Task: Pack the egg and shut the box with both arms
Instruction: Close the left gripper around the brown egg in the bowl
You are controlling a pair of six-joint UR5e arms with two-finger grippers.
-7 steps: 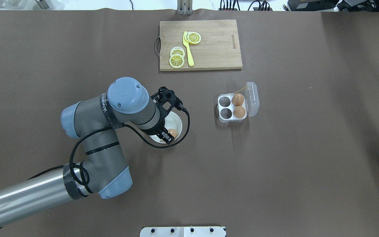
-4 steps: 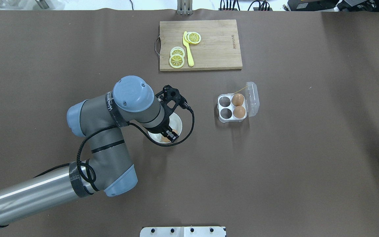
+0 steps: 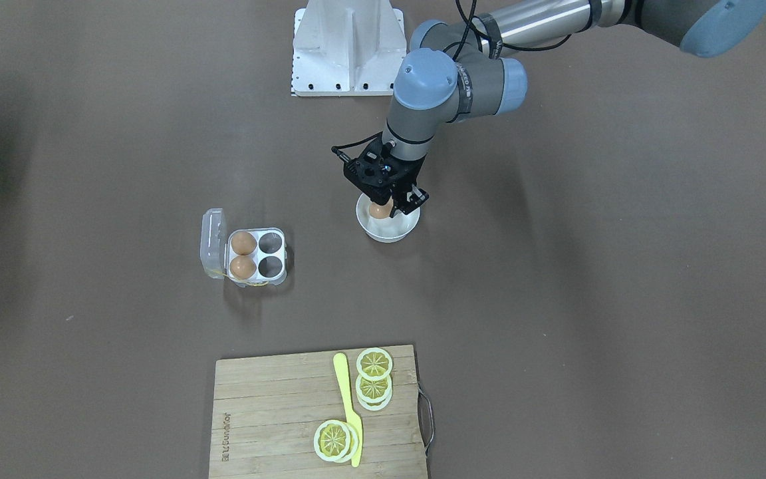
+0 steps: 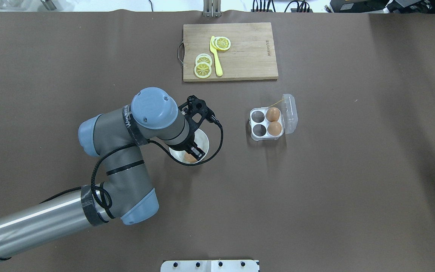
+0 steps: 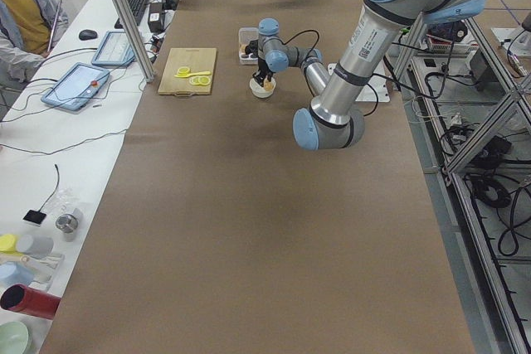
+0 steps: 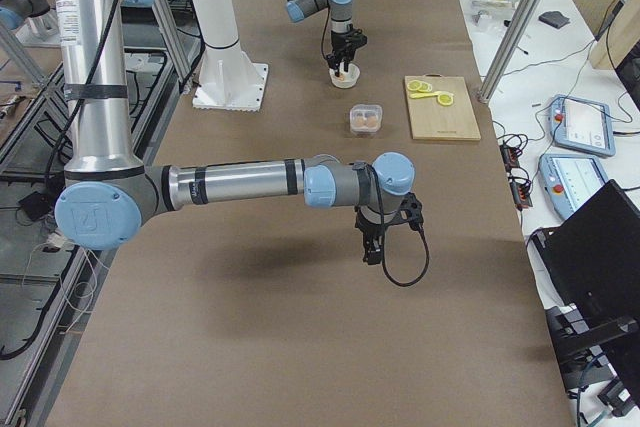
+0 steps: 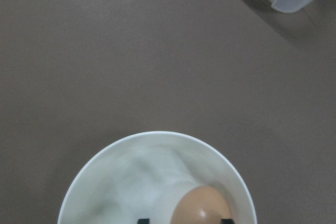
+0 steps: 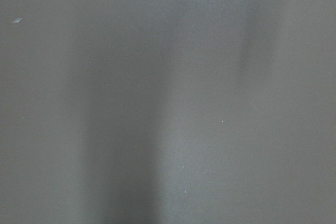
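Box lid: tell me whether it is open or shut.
Open. The clear lid is swung out to the side of the box, leaving all four cells uncovered.

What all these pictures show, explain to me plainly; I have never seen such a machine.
These show two jointed robot arms at a brown table, seen at once from across the table, from behind and above, from each table end, and from a camera on each wrist. The left tool reaches into a white bowl, straddling the egg, not clamped on it. The box stands open: two eggs in it, two cells empty. A cutting board carries lemon slices and a yellow knife. The right tool hangs over the table; open or shut, I cannot tell.
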